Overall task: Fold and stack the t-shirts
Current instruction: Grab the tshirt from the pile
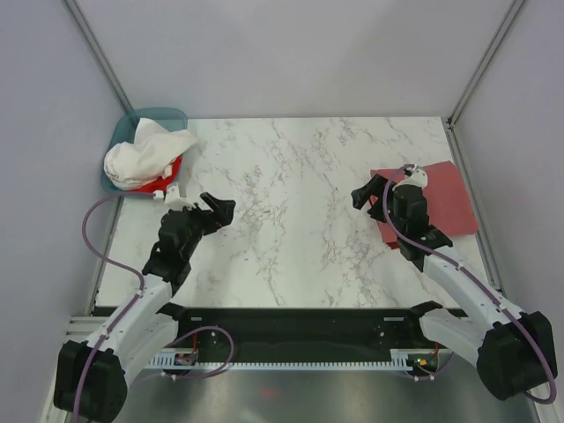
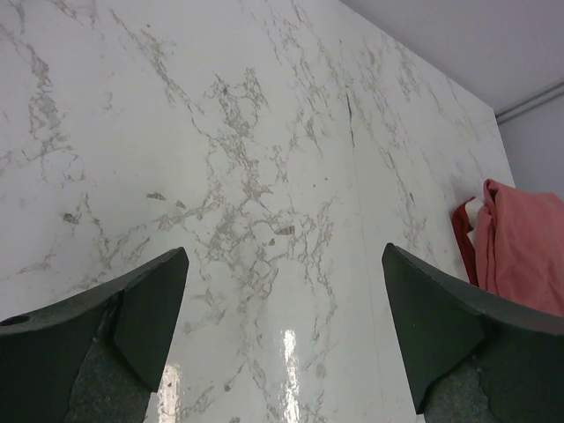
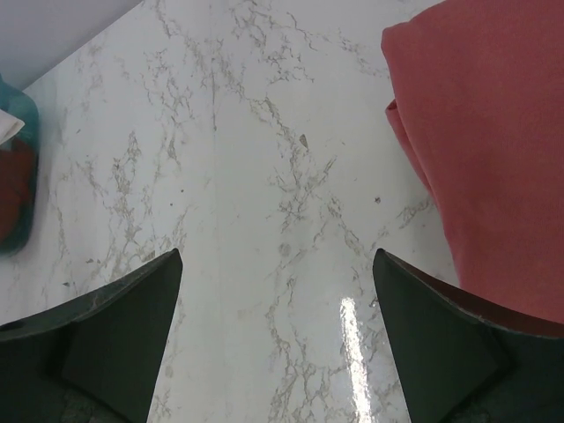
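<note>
A folded dull brick-red t-shirt (image 1: pixel 441 196) lies flat at the right side of the marble table; it also shows in the right wrist view (image 3: pixel 485 150) and far right in the left wrist view (image 2: pixel 520 247). A crumpled white t-shirt (image 1: pixel 145 152) lies over a bright red t-shirt (image 1: pixel 172 169) in the teal tub (image 1: pixel 159 115) at the back left. My left gripper (image 1: pixel 218 210) is open and empty over bare table, right of the tub. My right gripper (image 1: pixel 363 194) is open and empty just left of the brick-red shirt.
Grey walls with metal posts close in the table at the back and sides. The tub shows at the left edge of the right wrist view (image 3: pixel 18 176). A black rail with cables runs along the near edge (image 1: pixel 291 322).
</note>
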`<state>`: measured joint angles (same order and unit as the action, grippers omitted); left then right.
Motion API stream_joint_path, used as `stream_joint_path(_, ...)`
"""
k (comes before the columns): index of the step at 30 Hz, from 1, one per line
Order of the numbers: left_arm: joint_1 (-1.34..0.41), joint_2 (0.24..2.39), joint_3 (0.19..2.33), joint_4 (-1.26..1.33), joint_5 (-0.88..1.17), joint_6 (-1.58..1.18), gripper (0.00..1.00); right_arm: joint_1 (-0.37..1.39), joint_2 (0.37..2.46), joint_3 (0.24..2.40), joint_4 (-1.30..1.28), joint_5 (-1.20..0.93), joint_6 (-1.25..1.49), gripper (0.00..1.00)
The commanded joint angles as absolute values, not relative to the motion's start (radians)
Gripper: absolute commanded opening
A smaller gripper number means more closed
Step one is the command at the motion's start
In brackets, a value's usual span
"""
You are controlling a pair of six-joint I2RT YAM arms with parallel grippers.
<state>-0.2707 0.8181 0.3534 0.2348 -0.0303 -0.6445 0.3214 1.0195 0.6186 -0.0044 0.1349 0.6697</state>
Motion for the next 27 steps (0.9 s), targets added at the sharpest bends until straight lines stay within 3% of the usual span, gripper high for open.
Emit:
stream_joint_path(1, -0.268, 0.804, 0.371, 0.232, -0.130, -0.630, 1.00, 0.319, 0.976, 0.600, 0.038, 0.166, 0.667, 0.98)
stream_joint_path(8, -0.213, 1.019, 0.657, 0.011, -0.238, -0.768, 0.96, 0.319, 0.960, 0.560, 0.098, 0.071, 0.702, 0.98)
stream_joint_path(14, -0.055, 1.245, 0.950, -0.190, -0.326, -0.856, 0.90, 0.321, 0.973, 0.549, 0.120, 0.037, 0.713, 0.98)
stream_joint_path(21, -0.002, 1.514, 1.279, -0.304, -0.526, -0.707, 0.86, 0.319, 0.951, 0.537, 0.149, 0.002, 0.724, 0.98)
stream_joint_path(27, 0.081, 1.683, 1.433, -0.345, -0.529, -0.643, 0.87, 0.321, 0.934, 0.540, 0.153, -0.054, 0.729, 0.98)
